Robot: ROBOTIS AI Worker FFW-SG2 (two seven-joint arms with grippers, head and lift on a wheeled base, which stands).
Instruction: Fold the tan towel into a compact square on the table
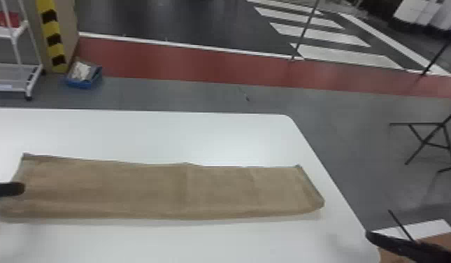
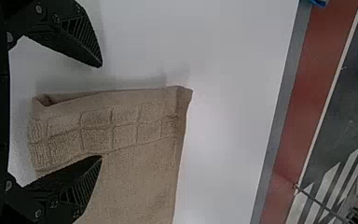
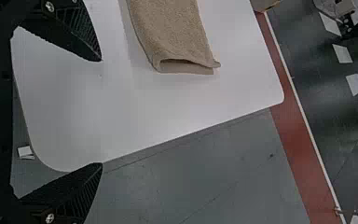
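Has the tan towel [image 1: 140,190] lying as a long folded strip on the table [image 1: 147,136], long axis running left to right, with left gripper [image 1: 11,189] spread at its left end, right gripper [image 1: 392,243] spread beyond its right.

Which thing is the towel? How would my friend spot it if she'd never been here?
Find the big white table in front of the robot. The towel lies flat across it, a long, folded strip reaching nearly to the table's right edge. It's soft, tan cloth, while the left tool by its left end is black.
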